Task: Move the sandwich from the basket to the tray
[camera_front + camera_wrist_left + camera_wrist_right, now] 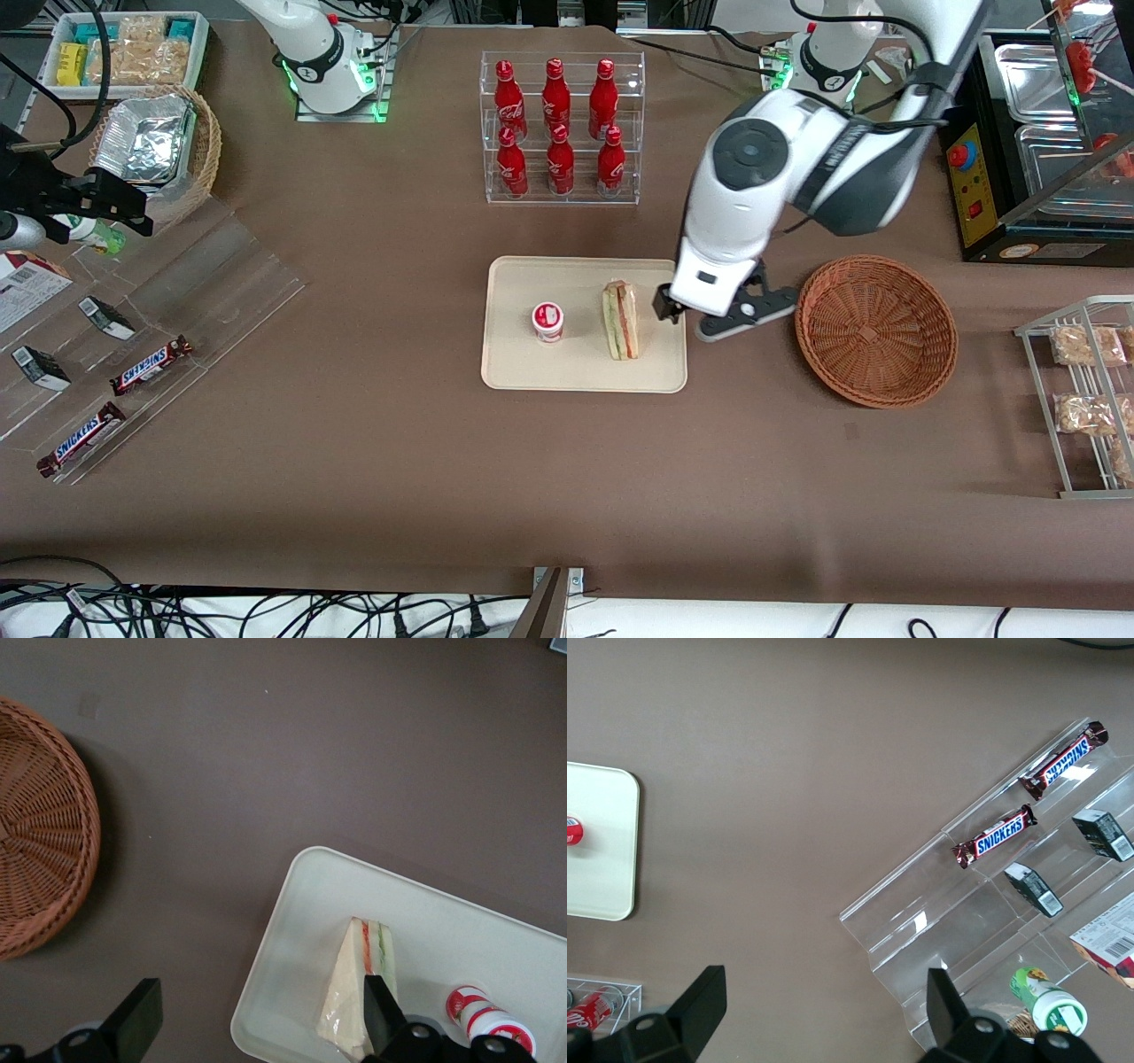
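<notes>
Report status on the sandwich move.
Gripper open, empty, above the tray edge nearest the basket. Sandwich lies on tray beside a small cup. Basket empty. Nothing in the way.

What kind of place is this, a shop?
Probably a pretend snack shop for robot practice: cola bottles on a clear rack, Snickers bars on display, a sandwich on a tray. The open gripper hovers above the tray's edge.
</notes>
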Robot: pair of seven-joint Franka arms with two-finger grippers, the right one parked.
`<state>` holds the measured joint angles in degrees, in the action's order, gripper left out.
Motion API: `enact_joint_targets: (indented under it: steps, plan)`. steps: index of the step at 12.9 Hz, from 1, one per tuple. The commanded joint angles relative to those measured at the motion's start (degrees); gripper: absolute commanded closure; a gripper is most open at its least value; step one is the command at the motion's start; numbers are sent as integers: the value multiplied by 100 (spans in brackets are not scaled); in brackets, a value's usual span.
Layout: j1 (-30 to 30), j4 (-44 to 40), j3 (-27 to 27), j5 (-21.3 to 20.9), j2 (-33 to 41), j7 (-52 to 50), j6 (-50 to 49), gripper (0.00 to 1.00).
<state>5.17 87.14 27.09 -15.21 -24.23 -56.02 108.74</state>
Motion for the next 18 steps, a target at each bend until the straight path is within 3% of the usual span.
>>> enact_joint_targets:
  steps: [1,5,8,11,18]
  plan:
    - [-331,-504,69,185,-64,582,-511,0]
    - [-815,-828,78,255,-55,1144,-799,0]
    - [-1167,-1137,-18,465,-55,2153,-1196,0]
    - [-1062,-1707,-755,860,-55,3014,-1591,0]
    - [-536,-1674,-2591,1643,-82,5923,-1865,0]
